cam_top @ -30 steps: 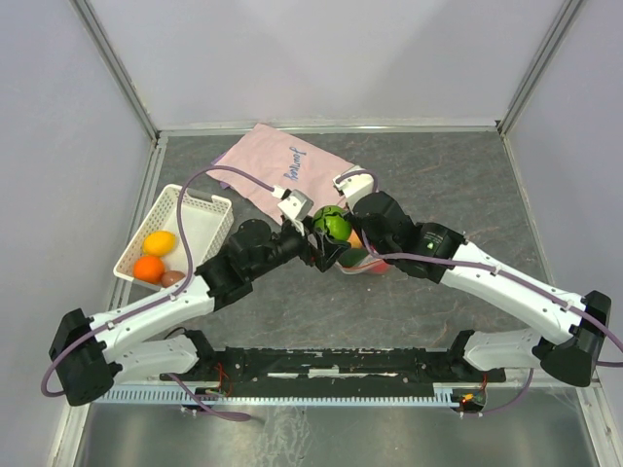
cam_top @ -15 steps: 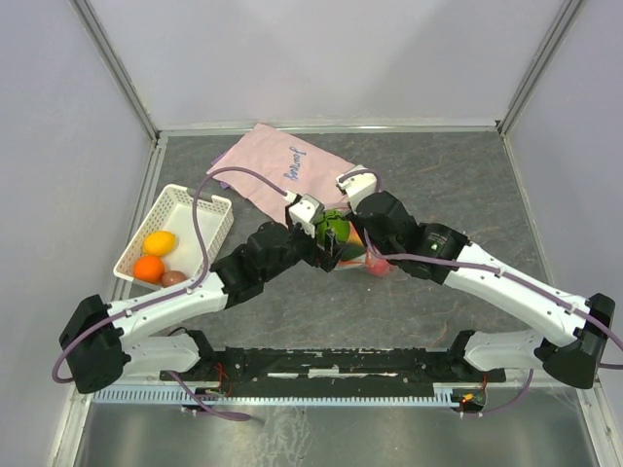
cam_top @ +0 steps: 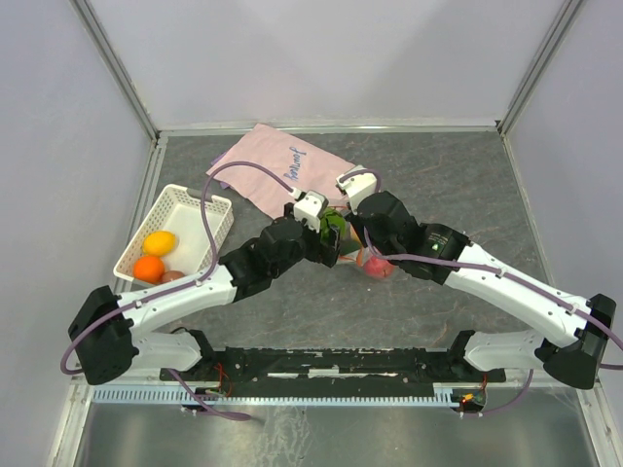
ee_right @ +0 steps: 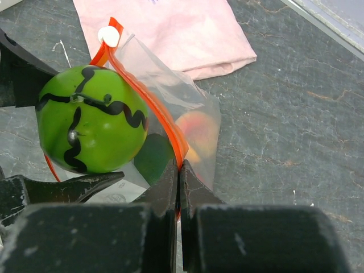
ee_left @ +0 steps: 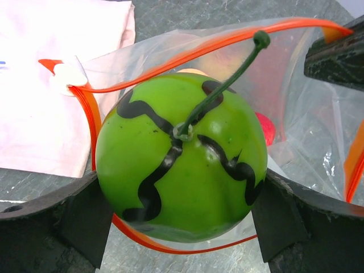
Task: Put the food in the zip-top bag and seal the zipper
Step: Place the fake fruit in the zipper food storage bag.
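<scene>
1. Left end effector (ee_left: 181, 190): grasping the green fruit (ee_left: 182, 165), with 1 finger against each side of it and the jaws spread wide.
2. Green fruit: round, with black wavy stripes and a thin green stem. It sits in the open mouth of the bag (ee_left: 318, 131), and the rim strip runs behind and beneath it.
3. Bag: clear crinkly plastic, at the middle of the desk (cam_top: 438, 185), just beside the near edge of the cloth (cam_top: 277, 170).
4. Zipper (ee_left: 92, 119): red-orange strip, unsealed, with a white tab (ee_left: 69, 74) at 1 end.
5. Right end effector (ee_right: 179, 176): clenched, its 2 fingers pressed together on the zipper and holding that side of the mouth up.
6. Bag contents: 1 peach fruit, 1 red fruit and 1 dark green fruit, all seen through the plastic.
7. Basket (cam_top: 185, 195): white, slotted, at the left of the desk, well apart from the bag. It holds 3 items: yellow-orange fruit (cam_top: 159, 241), orange fruit (cam_top: 148, 268), brown fruit (cam_top: 173, 278).
8. Cloth: pink, with blue writing, lying flat at the far side of the desk.
</scene>
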You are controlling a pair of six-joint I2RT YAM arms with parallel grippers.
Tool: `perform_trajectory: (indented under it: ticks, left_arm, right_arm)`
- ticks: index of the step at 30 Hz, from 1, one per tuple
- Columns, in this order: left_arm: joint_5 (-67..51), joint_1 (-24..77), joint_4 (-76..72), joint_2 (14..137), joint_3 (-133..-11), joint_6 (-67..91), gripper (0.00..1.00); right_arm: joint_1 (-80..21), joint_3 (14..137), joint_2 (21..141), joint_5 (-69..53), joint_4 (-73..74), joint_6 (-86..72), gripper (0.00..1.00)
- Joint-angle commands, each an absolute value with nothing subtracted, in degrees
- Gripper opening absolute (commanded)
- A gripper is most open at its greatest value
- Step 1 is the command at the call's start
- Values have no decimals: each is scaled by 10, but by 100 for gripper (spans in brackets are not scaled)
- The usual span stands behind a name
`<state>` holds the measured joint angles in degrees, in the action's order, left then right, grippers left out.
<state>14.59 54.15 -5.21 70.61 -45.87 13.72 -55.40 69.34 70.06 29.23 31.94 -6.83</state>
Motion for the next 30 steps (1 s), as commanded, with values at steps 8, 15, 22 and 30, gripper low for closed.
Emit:
perform_trajectory:
  ticks: [8,15,22,30]
  left_arm:
    - [142,545,-28,689,-497,192,100]
    - [146,545,9,664,-509,227,99]
    - [143,545,109,602,-516,316,100]
    - [169,546,195,563,-477,395,90]
  right_arm:
    - [-554,707,689,281,294,-80,2]
    - [-554,706,689,277,292,-84,2]
    - [-554,704,690,276,293,-85,2]
    - [-554,699,692,271,285,-85,2]
